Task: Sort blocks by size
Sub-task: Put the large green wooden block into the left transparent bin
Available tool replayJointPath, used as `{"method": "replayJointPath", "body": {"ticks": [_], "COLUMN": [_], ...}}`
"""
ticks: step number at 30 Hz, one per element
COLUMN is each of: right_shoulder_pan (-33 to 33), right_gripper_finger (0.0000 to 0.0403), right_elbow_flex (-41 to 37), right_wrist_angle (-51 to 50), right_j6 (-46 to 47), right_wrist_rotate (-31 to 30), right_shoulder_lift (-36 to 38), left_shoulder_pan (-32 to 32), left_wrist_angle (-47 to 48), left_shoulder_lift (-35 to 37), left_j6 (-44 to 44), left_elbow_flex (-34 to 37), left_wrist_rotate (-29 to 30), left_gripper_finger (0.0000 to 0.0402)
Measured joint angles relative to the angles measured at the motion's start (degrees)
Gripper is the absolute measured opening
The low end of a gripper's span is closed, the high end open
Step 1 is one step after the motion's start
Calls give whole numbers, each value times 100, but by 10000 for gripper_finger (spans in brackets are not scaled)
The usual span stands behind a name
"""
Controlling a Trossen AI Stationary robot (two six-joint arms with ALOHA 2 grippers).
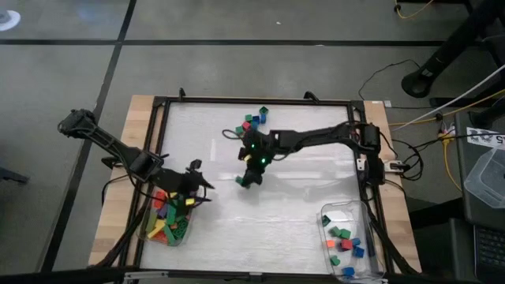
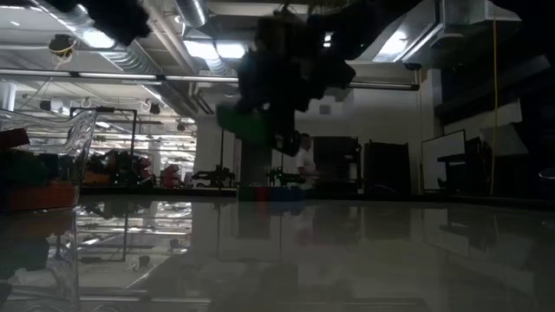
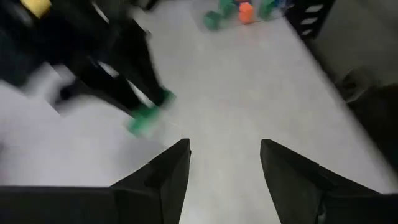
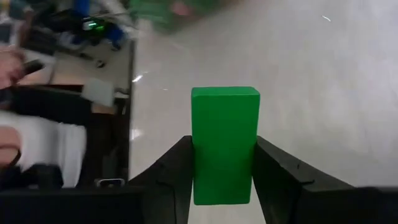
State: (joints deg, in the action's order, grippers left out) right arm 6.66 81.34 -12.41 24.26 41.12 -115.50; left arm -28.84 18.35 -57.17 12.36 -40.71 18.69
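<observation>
Where pincer (image 4: pixel 224 168) grips (right): green block (image 4: pixel 224 140)

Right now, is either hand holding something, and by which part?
The right hand holds a long green block by its two long sides, near one end. The left hand is open, holding nothing.

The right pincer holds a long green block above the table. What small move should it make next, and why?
Probably carry it toward the left tub. The right pincer grips a long green block, that tub seems to hold the long ones, and the left pincer hangs open over it, so some care is needed.
</observation>
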Motion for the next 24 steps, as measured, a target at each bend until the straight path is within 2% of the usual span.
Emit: {"method": "replayJointPath", "body": {"ticks": [4,9,16,20,24], "right_shoulder_pan": [-322,-647,-956,-1031,-1047], "right_gripper_finger": [134,140,137,139,137], "right_elbow_flex": [0,0,0,2,2], "right_wrist_angle": [619,1266,1558,1602,1603], "right_j6": [246,411,453,547,547], "right_wrist_rotate": [49,93,182,152,151], "right_shoulder_lift": [2,6,15,15,17], "left_shoulder_pan": [10,13,50,47,58], "left_wrist_angle": [-514,-1361,-2225,-2254,-2333], "left_shoulder_lift": [-376,-1020,-1626,-1779,-1825], "left_j6": [-1357,-2224,-2369,-2346,-2284], "left_elbow_flex": [0,0,0,0,0], "left_wrist_rotate": [491,527,540,217,200], "left_gripper_finger": [182,182,182,182,180]}}
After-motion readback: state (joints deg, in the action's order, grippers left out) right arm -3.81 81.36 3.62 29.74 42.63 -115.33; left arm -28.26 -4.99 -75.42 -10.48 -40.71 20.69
